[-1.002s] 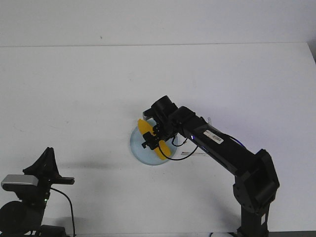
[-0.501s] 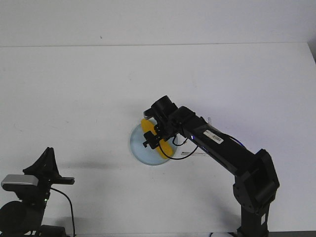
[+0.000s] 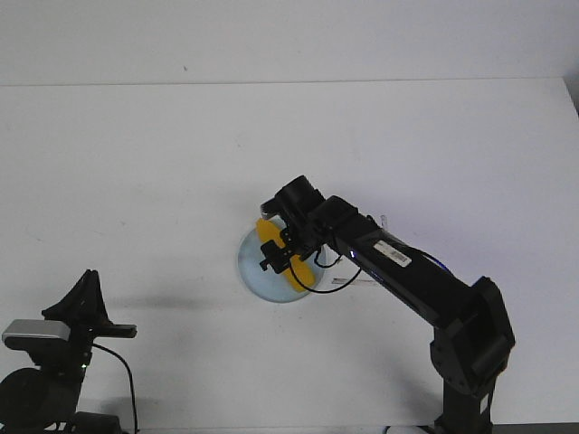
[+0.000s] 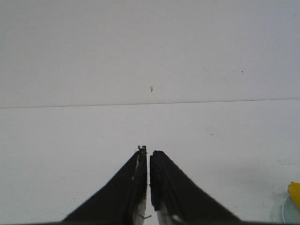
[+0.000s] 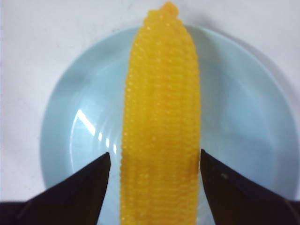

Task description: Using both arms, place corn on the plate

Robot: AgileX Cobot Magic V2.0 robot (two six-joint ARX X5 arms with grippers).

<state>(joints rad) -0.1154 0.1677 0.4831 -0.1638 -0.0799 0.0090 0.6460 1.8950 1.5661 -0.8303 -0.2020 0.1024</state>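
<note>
On the round pale-blue plastic plate [image 5: 243, 122] at desk centre, the bright yellow-orange corn cob [image 5: 161, 126] now lies flat; right pincer [image 5: 154, 173] has spread, fingers clear of it. Left pincer [image 4: 148, 187] clenched, empty, near-left. Placement judged complete

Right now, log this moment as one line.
corn: lying on plate | right gripper: open, straddling corn | left gripper: shut, empty, parked

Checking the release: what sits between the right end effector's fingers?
The bumpy yellow-orange corn cob, over the pale blue round plate; gaps either side, right wrist view.
</note>
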